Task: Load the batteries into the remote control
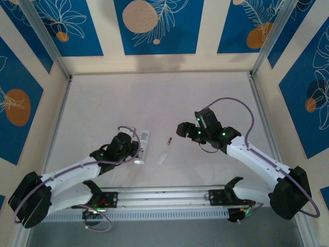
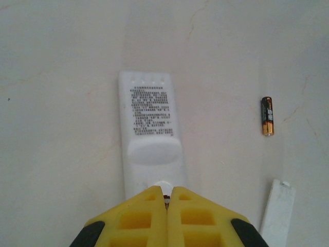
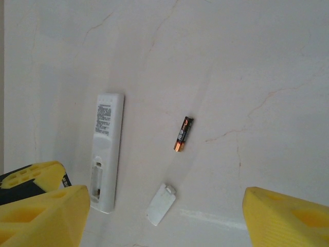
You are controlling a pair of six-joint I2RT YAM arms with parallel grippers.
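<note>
Black print (image 2: 149, 110) on the remote control (image 2: 154, 154) is unreadably small.

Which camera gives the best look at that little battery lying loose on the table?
The left wrist view: the battery lies whole and sharp, its black and copper bands plain. The right wrist view shows the battery whole too, but smaller. From the top, the battery is a tiny sliver.
</note>
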